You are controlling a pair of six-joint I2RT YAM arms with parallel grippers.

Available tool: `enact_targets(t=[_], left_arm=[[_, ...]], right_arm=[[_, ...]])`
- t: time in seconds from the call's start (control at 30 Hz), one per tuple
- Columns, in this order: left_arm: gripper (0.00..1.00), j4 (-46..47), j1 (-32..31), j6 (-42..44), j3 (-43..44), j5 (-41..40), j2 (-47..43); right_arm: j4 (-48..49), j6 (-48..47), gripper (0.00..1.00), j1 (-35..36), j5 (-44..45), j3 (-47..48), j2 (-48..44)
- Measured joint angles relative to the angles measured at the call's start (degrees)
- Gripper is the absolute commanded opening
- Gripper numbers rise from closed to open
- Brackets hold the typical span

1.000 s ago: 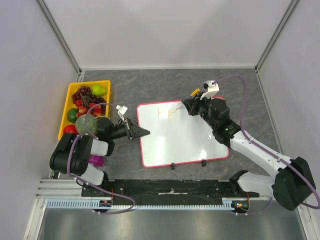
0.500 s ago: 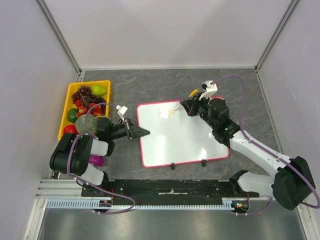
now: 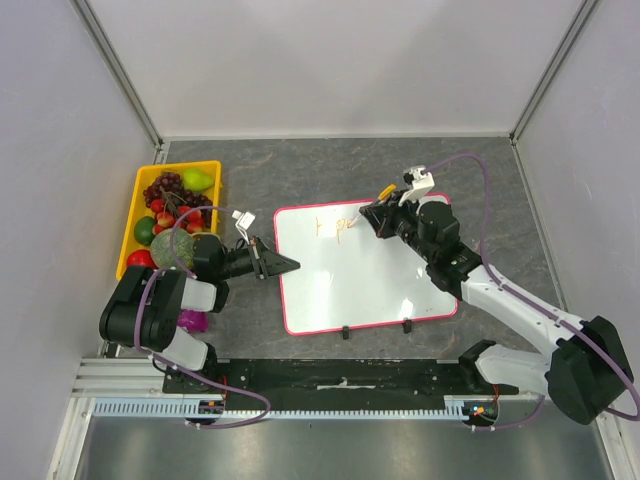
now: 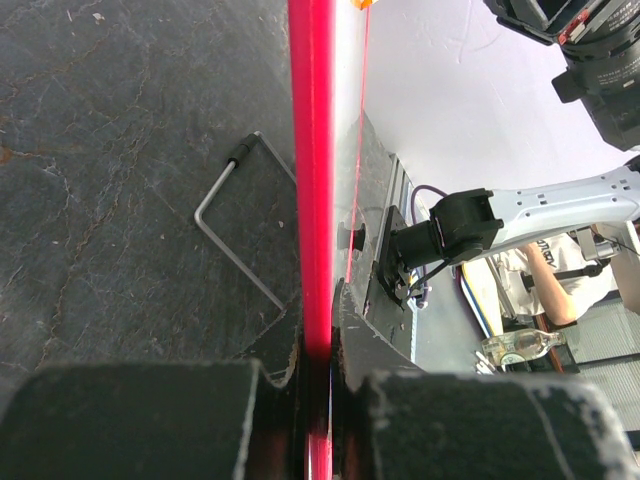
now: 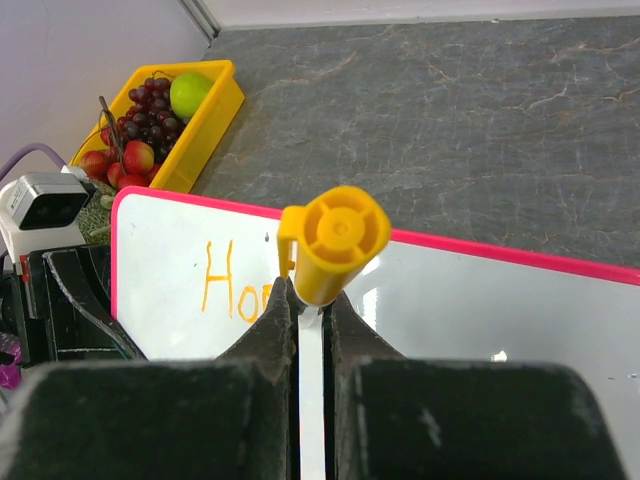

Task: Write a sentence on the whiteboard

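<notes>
Whiteboard (image 3: 360,280) lay mid-surface (image 3: 300,175). My left gripper (image 4: 318,360) pinched its pink frame. Right gripper (image 5: 311,318) clamped the orange marker (image 5: 335,238). Sentence (image 5: 232,284) showed only "Hop", next letter underway. Barely begun, I judged; most words remained.

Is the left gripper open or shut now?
Shut: the left gripper clamps the pink-red edge of the glossy white rectangular whiteboard.

You can read just one thing: the sentence (image 5: 232,283), orange handwriting on the whiteboard (image 5: 160,250), shows "Ho" and part of a "p", cut off by the marker (image 5: 335,240). From the top camera it's too small to read.
</notes>
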Motion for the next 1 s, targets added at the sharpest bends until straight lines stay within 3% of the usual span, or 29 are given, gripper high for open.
enact_targets(t=[1.0], left_arm=[[0.02, 0.39, 0.00, 0.04, 0.00, 0.13, 0.00]], right_arm=[[-3.85, 0.74, 0.00, -0.79, 1.86, -1.03, -4.04]])
